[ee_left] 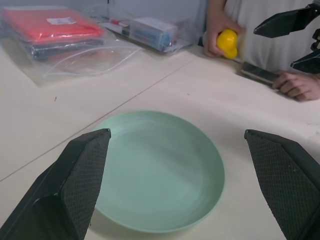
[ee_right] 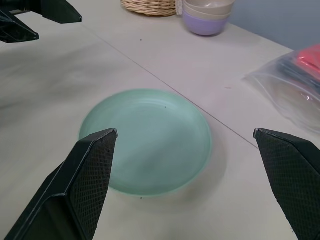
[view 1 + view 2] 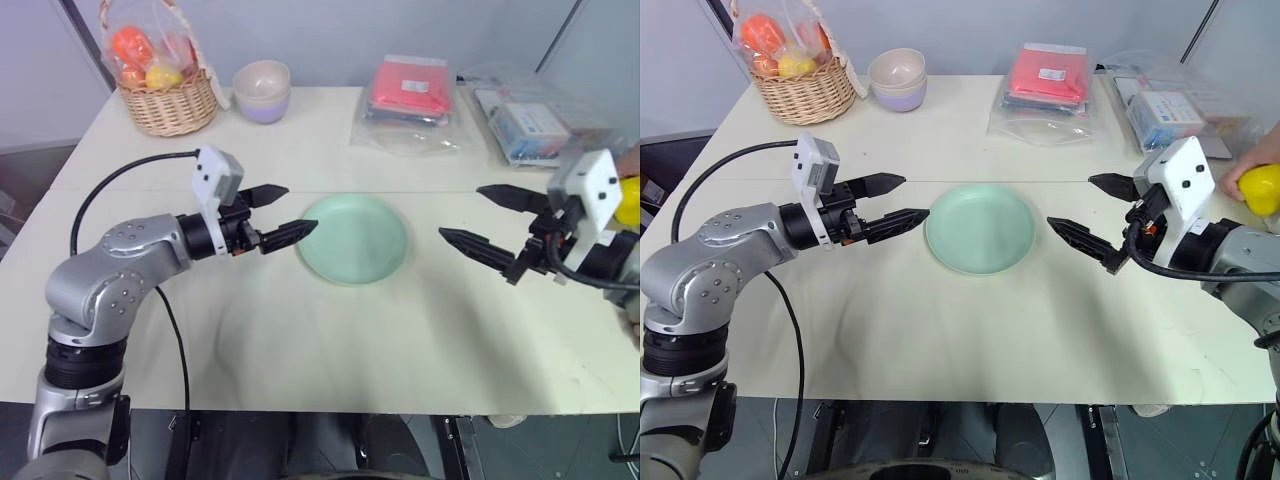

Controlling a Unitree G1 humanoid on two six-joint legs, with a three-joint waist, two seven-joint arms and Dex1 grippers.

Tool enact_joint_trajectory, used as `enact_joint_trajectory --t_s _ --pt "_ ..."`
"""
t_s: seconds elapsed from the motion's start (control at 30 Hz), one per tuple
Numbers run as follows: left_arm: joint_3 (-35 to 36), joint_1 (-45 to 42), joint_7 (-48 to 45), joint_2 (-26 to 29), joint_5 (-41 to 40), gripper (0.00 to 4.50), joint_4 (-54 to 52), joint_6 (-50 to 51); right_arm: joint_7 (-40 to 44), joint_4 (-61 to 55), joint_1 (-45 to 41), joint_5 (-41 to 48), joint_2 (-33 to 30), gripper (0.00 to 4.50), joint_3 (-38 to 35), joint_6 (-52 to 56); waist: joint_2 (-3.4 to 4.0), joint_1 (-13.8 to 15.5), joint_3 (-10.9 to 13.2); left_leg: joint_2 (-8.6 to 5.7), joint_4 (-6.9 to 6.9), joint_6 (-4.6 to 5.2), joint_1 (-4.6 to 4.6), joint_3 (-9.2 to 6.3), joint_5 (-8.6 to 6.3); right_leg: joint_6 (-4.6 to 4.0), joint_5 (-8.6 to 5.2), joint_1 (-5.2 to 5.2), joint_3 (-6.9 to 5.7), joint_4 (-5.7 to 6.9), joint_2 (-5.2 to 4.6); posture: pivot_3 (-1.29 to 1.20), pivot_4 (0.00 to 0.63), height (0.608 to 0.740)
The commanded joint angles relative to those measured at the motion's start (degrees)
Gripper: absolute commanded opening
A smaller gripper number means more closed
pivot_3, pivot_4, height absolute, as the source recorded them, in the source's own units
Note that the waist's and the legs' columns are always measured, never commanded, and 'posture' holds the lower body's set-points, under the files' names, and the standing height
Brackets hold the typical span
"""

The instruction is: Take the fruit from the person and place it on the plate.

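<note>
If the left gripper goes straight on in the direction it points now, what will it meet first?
Probably nothing at first: the open left gripper points level across the plate, apparently above it. Further along that line stands the right gripper, so that looks like the first contact, though height and depth are uncertain.

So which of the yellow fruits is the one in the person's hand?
The bare yellow fruit at the table's right edge, held in the person's hand. The other yellow one sits wrapped in plastic in the wicker basket.
</note>
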Motion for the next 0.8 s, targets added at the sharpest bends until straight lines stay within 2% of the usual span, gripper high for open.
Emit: enact_joint_trajectory --t_s 0.03,0.8 --pt "0.0 -0.2 0.2 -0.4 0.4 4.5 -1.0 -1.3 0.2 -0.4 -0.4 -0.5 -1.0 4.47 -1.1 -1.5 0.0 0.0 0.0 0.0 0.0 0.0 0.0 0.0 0.0 0.0 0.0 0.0 0.0 0.0 0.0 0.0 0.15 0.74" --pt "0.8 -0.6 1.6 -0.7 1.0 4.5 -1.2 -1.1 0.8 -0.2 0.9 -1.4 -0.7 4.47 -1.6 -2.3 0.0 0.0 0.0 0.0 0.01 -0.05 0.0 0.0 0.03 0.0 0.0 0.0 0.0 0.0 0.0 0.0 0.15 0.74"
